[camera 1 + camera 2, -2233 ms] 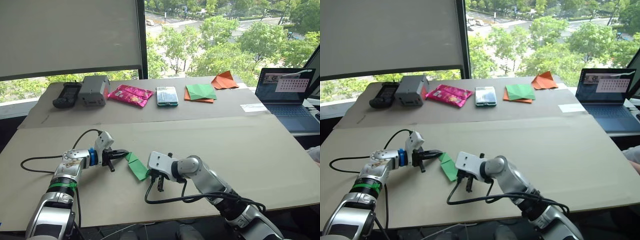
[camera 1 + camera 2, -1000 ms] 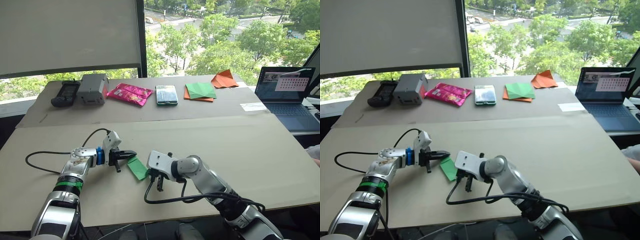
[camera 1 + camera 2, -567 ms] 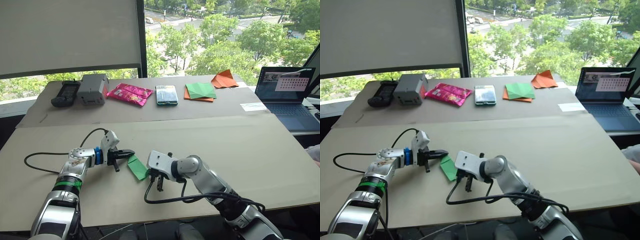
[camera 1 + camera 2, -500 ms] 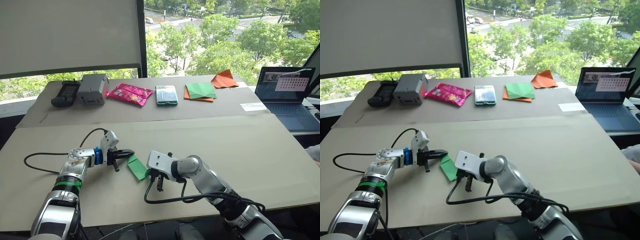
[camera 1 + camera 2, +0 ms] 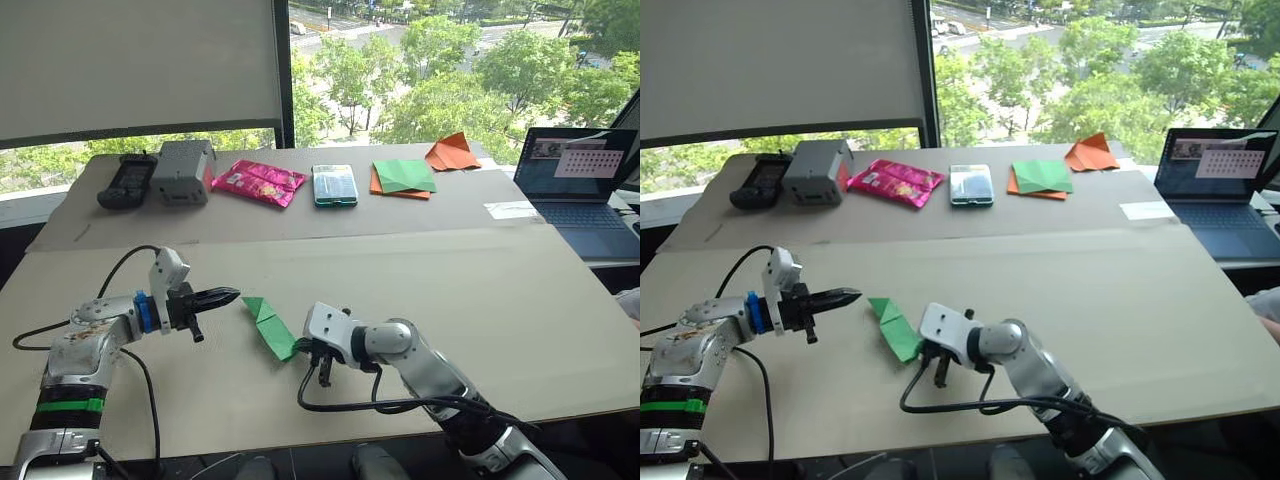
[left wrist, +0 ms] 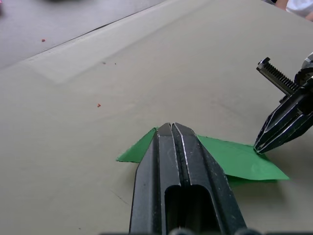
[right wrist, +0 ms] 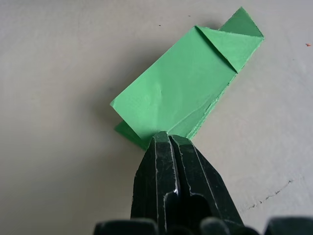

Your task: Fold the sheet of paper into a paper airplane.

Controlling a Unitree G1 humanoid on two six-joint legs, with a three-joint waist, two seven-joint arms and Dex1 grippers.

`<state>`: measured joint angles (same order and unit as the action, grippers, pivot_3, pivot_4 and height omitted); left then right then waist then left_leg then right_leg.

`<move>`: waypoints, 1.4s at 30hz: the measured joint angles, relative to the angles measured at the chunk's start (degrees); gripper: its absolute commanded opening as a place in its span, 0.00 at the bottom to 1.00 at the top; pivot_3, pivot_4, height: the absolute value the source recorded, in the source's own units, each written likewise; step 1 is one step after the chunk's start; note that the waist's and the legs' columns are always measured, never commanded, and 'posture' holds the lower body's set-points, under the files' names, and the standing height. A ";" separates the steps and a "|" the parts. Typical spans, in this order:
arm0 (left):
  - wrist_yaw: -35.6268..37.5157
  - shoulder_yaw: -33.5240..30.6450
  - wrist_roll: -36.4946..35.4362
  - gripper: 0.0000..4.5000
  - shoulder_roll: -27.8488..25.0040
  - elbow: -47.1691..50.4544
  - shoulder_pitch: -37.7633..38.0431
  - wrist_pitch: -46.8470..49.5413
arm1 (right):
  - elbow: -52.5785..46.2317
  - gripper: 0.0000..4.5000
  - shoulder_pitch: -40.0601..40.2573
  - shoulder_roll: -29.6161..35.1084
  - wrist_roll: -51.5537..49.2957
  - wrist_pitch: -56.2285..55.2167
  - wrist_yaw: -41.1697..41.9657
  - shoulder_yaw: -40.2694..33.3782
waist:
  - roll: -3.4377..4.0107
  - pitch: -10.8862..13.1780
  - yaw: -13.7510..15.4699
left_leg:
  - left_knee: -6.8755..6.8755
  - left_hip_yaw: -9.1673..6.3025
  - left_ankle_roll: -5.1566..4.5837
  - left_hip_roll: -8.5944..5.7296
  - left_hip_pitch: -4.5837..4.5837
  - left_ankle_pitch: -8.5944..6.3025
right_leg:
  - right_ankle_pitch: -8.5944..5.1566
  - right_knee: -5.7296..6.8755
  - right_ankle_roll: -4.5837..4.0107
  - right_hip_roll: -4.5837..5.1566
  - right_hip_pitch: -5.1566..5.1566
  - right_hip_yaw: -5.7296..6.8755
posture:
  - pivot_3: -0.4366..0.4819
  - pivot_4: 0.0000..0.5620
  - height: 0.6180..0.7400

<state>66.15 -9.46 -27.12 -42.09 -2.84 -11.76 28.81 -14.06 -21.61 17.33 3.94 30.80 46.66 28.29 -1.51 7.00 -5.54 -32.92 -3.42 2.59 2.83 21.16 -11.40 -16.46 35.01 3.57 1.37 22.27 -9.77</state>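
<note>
The sheet of paper (image 5: 270, 328) is bright green, folded into a narrow strip with a pointed end, and lies flat on the beige table (image 5: 500, 290). My right gripper (image 5: 323, 378) is shut, and its tip (image 7: 166, 137) touches the strip's near end (image 7: 181, 93). My left gripper (image 5: 233, 294) is shut and empty. It hovers a short way left of the paper's pointed end, with its tip (image 6: 171, 126) aimed at the paper (image 6: 234, 159). The right gripper's tip (image 6: 258, 148) rests on the near end of the strip.
Along the back table lie a black remote (image 5: 125, 180), a grey box (image 5: 181, 172), a pink packet (image 5: 258, 183), a teal-edged box (image 5: 333, 185), a green-and-orange paper stack (image 5: 403, 178) and an orange pointed paper shape (image 5: 452, 153). A laptop (image 5: 578, 170) stands at the right. Black cables trail beside both arms.
My left gripper has drawn back to the left, off the paper's end. The paper now lies longer, with a pointed end showing. The camera has also shifted slightly.
</note>
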 measured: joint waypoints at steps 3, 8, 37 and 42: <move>-0.03 -1.49 -1.08 0.00 -2.10 3.79 5.00 1.58 | -7.86 0.35 1.98 0.58 -4.16 0.03 -0.65 -6.34 | -0.15 0.37 0.22 | 0.12 -0.03 0.29 0.02 0.00 -0.18 | 0.00 -0.01 -0.01 0.00 0.05 0.03 | 0.48 0.27 1.00; -0.93 -4.85 -3.36 0.18 -3.41 10.02 9.35 2.80 | -17.47 0.73 9.11 5.15 -7.45 -0.40 -0.98 -11.39 | -0.13 0.64 0.98 | 0.13 0.10 0.50 0.01 0.00 -0.29 | -0.03 -0.25 -0.06 0.19 0.05 0.06 | 0.48 0.27 1.00; -3.64 -2.85 -4.38 1.00 -4.55 13.20 11.61 3.84 | 0.36 1.00 0.73 -0.32 2.63 -23.14 -1.38 7.38 | -0.06 0.85 1.56 | 0.12 0.25 0.26 0.03 -0.02 -0.13 | 0.30 -0.79 -0.11 0.25 0.16 0.06 | 0.48 0.27 1.00; -3.63 -2.61 -4.01 1.00 -4.55 12.83 10.57 3.52 | 3.38 1.00 1.08 -1.97 4.58 -20.77 -4.61 6.72 | -0.06 0.83 1.53 | 0.12 0.24 0.26 0.03 -0.03 -0.13 | 0.37 -0.77 -0.13 0.23 0.16 0.06 | 0.48 0.27 1.00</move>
<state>62.51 -12.08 -31.13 -46.64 9.99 -1.19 32.33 -10.68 -20.53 15.36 8.52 10.03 42.05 35.01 -1.58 7.83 -4.01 -32.80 -3.18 2.85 2.86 21.13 -11.53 -16.09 34.24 3.44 1.60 22.43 -9.71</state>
